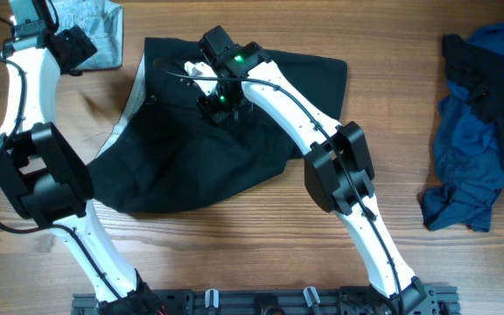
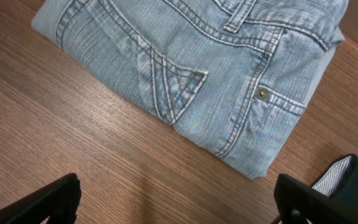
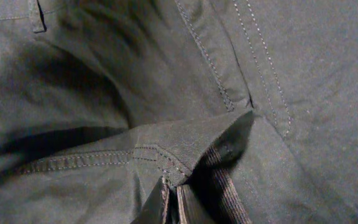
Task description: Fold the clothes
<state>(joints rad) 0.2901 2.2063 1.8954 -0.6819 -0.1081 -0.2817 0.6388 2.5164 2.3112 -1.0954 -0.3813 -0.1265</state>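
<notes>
Under right hand [image 1: 219,105], one shorts [image 1: 191,162] (black)

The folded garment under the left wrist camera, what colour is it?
Light blue: a faded denim garment. The left wrist view shows it best.

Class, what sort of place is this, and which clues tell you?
Probably a robotics workbench for laundry-folding trials: white robot arms at a wooden table, with black shorts and folded denim laid out.

Overhead looks straight down on the desk [image 1: 234,254]; it shares denim [image 1: 103,31] at eleven o'clock with the close left wrist, shorts [image 1: 191,166] with the right.
</notes>
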